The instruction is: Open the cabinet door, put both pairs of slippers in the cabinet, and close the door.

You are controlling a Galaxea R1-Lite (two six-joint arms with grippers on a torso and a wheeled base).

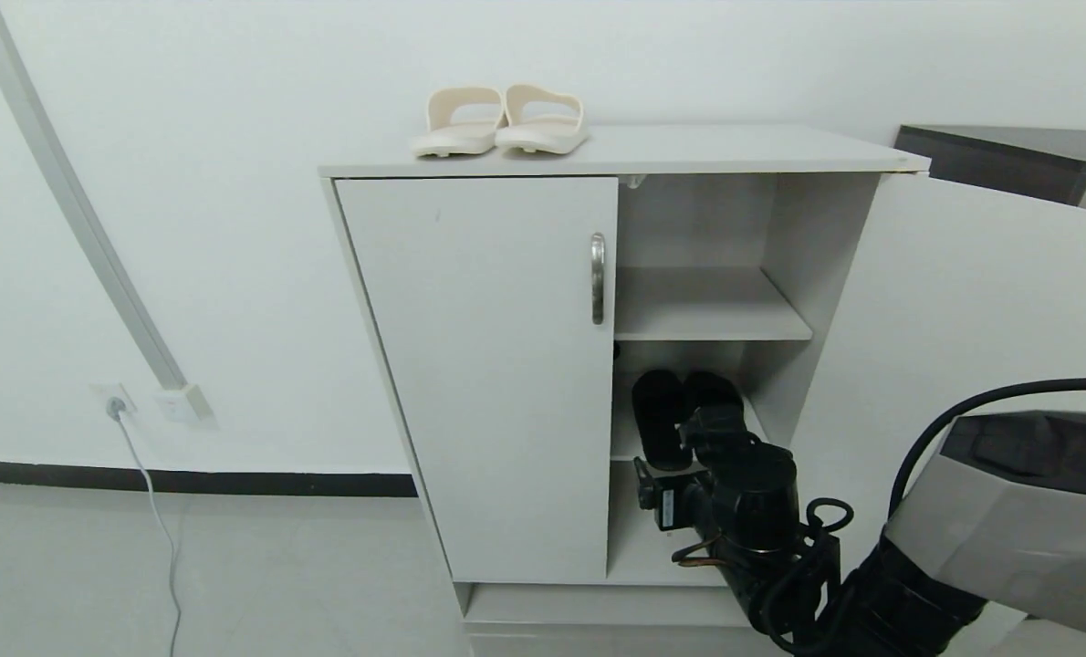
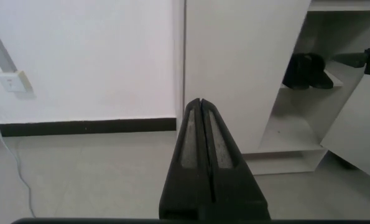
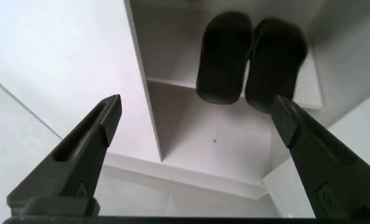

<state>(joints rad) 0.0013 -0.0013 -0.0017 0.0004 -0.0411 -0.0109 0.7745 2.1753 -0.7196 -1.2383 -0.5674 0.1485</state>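
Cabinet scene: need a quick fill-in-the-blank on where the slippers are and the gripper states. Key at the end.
1. The black slippers lie on the ____ shelf of the cabinet.
2. The beige slippers sit on ____ of the cabinet.
3. The right gripper, in front of the black slippers, is ____.
4. The left gripper, away from the cabinet, is ____.

Missing words: middle; top; open; shut

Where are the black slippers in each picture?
Head view: slippers low inside the open cabinet, on its second shelf.
Left wrist view: slippers far off, beyond the shut left hand.
Right wrist view: slippers close, beyond the open right hand.
Shared landmark: that shelf.
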